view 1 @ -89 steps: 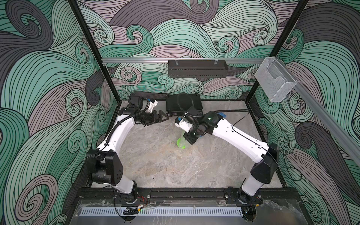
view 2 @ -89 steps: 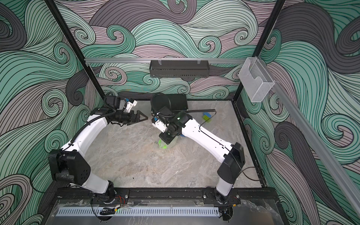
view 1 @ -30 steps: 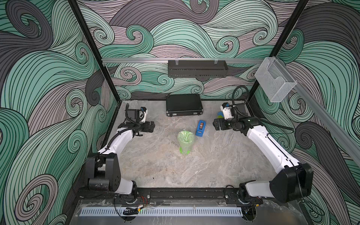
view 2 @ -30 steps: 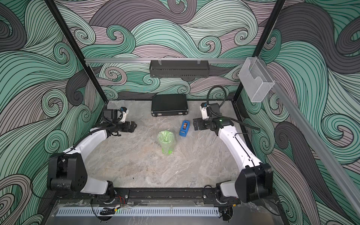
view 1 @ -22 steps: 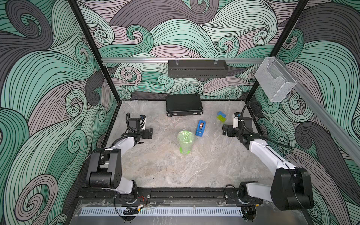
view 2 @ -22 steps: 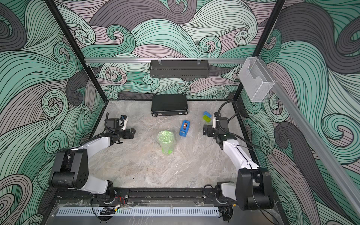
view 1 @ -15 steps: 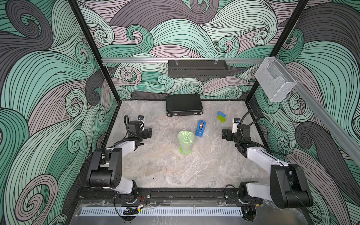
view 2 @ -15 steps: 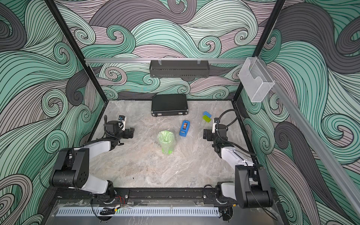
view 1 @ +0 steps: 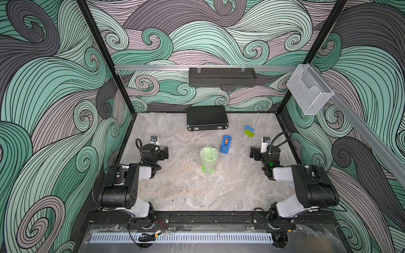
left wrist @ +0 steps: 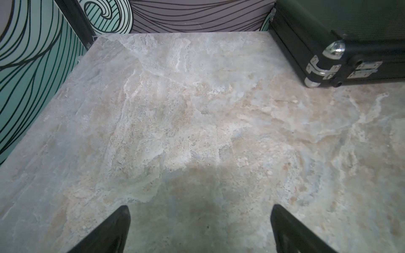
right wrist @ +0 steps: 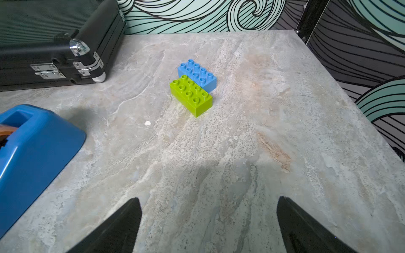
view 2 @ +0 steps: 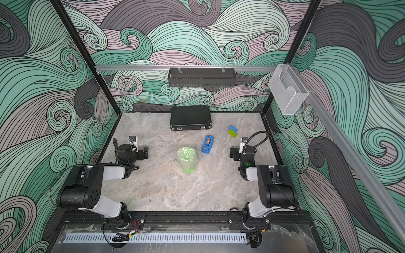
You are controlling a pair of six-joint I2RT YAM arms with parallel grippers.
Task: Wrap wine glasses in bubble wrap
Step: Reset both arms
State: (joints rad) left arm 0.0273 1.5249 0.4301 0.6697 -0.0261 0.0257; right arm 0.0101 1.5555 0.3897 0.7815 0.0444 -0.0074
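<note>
Lime-green plastic goblet (view 1: 208, 154), sheathed in crinkly bubble wrap (view 1: 214, 161), stands upright on veined marble counter (view 1: 186, 190), mouth up; left fingers (left wrist: 114, 230) and right fingers (right wrist: 122, 225) spread wide, empty.

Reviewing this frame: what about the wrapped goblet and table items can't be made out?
- Stem of the goblet: veiled by the bubble wrap in both top views; neither wrist view shows it.
- Whether the wrap is taped: too small to tell.
- Tape dispenser: cut by the frame edge, right wrist view.
</note>
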